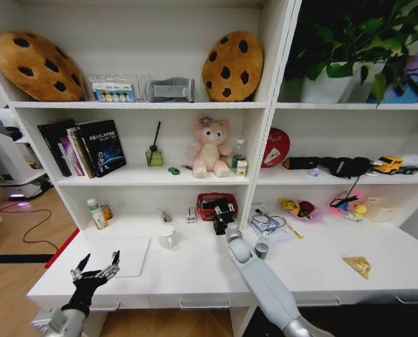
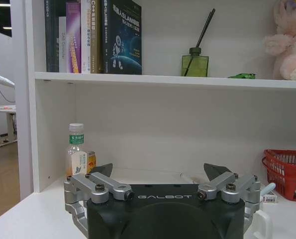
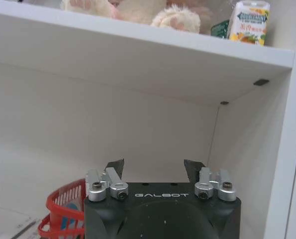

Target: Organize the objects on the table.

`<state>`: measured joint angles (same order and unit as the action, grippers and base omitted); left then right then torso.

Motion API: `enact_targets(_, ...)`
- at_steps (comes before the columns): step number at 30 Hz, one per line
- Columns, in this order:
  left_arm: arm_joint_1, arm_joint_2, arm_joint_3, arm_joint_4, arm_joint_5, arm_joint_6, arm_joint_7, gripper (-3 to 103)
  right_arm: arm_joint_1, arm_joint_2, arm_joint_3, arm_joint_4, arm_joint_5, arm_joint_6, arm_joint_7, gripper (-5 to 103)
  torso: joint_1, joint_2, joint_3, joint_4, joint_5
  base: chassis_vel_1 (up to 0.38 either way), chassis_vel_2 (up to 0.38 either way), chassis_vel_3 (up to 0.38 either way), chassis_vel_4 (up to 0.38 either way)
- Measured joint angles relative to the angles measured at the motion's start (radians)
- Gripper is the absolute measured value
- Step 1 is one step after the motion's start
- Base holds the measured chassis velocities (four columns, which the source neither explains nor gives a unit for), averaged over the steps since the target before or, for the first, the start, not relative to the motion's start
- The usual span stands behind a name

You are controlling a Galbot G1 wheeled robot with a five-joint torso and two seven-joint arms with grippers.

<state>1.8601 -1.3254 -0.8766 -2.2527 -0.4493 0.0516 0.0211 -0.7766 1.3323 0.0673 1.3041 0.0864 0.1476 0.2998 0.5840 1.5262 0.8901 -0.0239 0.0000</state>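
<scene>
The right tool (image 1: 223, 213) sits mid-frame in the head view, over the back of the white surface (image 1: 194, 270), just beside the red basket (image 1: 210, 201). Its fingers are spread with nothing between them, as the right wrist view shows (image 3: 154, 169). The left tool (image 1: 96, 269) hovers at lower left, over the surface's front edge near the laptop (image 1: 117, 255), fingers spread wide and empty (image 2: 158, 172). The green car (image 1: 173, 170) rests on the middle shelf, between the diffuser (image 1: 154, 154) and the bear (image 1: 210, 147). A clear bottle stands on the surface right of the right arm. A white cup (image 1: 168, 236) stands near the centre.
</scene>
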Motion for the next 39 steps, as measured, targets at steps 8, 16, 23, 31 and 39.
enact_targets(8, 0.000, 0.000, 0.000, 0.000, 0.000, 0.000, 0.000, 100, -0.058, -0.020, 0.006, 0.120, 0.036, -0.032, 0.048, 95, 0.000, 0.000, 0.000, 0.0003, -0.0001, 0.000, 0.000, 0.000, 0.000)
enact_targets(16, 0.000, 0.000, 0.000, 0.000, 0.000, 0.000, 0.000, 100, -0.241, -0.070, -0.016, 0.474, 0.147, -0.315, 0.296, 100, 0.000, 0.000, 0.000, 0.0000, -0.0001, 0.000, 0.000, 0.000, 0.000)
enact_targets(23, 0.000, 0.000, 0.000, 0.000, 0.000, 0.000, 0.000, 100, -0.439, -0.114, 0.050, 0.747, 0.285, -0.490, 0.480, 100, 0.000, 0.000, 0.000, -0.0003, -0.0001, 0.000, 0.000, 0.000, 0.000)
enact_targets(31, 0.000, 0.000, 0.000, 0.000, 0.000, 0.000, 0.000, 100, -0.491, -0.149, 0.135, 0.829, 0.431, -0.522, 0.607, 100, 0.000, 0.000, 0.000, 0.0001, 0.0000, 0.000, 0.000, 0.000, 0.000)
enact_targets(39, 0.000, 0.000, 0.000, 0.000, 0.000, 0.000, 0.000, 100, -0.555, -0.121, 0.181, 0.836, 0.584, -0.529, 0.683, 100, 0.000, 0.000, 0.000, 0.0000, -0.0001, 0.000, 0.000, 0.000, 0.000)
